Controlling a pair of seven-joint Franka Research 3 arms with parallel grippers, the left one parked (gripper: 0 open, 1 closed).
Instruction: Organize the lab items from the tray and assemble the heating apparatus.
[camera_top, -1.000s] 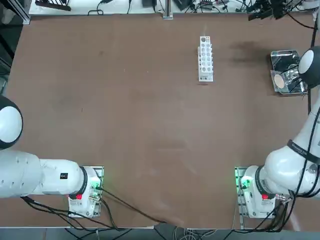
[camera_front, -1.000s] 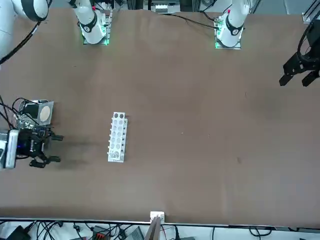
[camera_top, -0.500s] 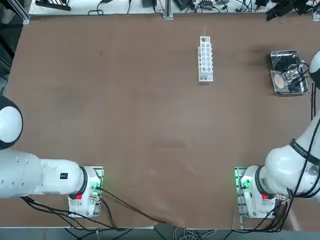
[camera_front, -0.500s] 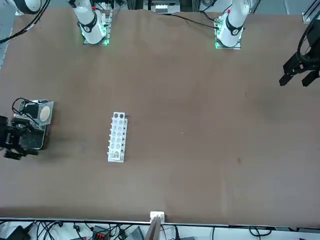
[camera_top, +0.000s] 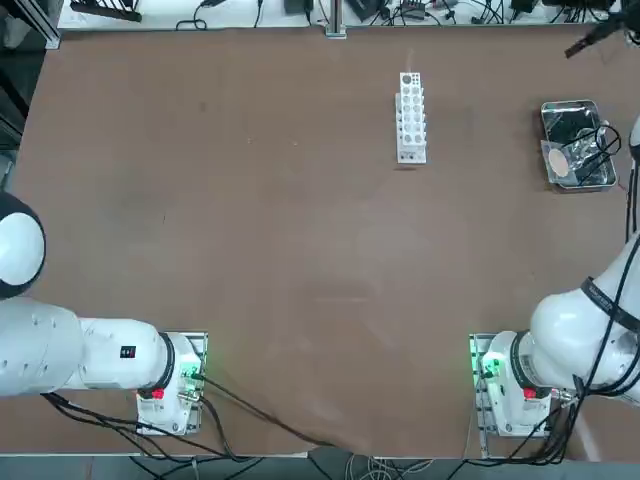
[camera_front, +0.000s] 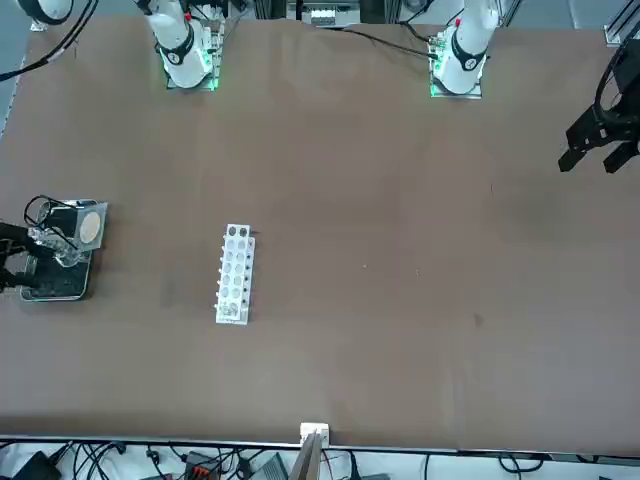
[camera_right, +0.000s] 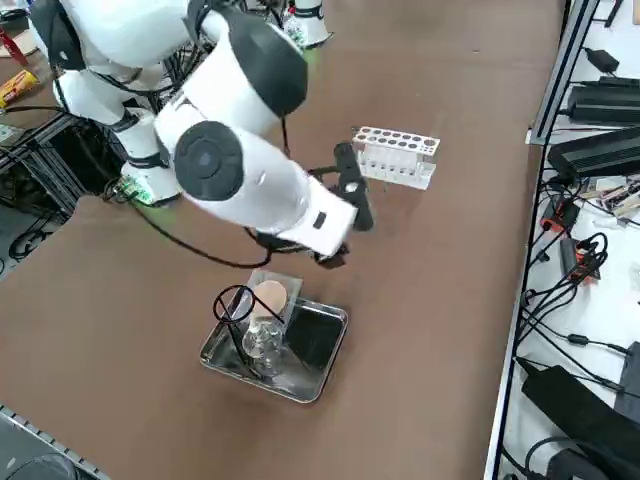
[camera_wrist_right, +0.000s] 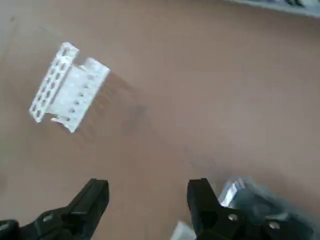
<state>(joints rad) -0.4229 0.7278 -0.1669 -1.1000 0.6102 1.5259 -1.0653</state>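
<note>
The shiny metal tray (camera_top: 592, 107) (camera_right: 325, 352) sits near the table's right edge. In it stand the clear glass burner (camera_top: 581, 152) (camera_right: 262, 342), the black wire ring stand (camera_top: 603, 139) (camera_right: 233, 305) and the grey mesh with a tan disc (camera_top: 558, 162) (camera_right: 270, 296). My right gripper (camera_wrist_right: 148, 197) (camera_right: 352, 196) hangs open and empty, raised above the table between the tray and the rack. A corner of the tray (camera_wrist_right: 252, 200) shows beside one finger in the wrist view. In the top view the gripper (camera_top: 598, 38) appears at the far right corner.
A white holed test tube rack (camera_top: 411, 116) (camera_right: 394, 156) (camera_wrist_right: 67, 90) lies on the brown table, left of the tray in the top view. Cables and equipment line the far edge and the right side. The right arm's bulk hangs over the tray's near side.
The right gripper has swung from beside the tray's corner toward the table's right edge, over the tray's side. It stayed open throughout. The tray's items have not moved.
</note>
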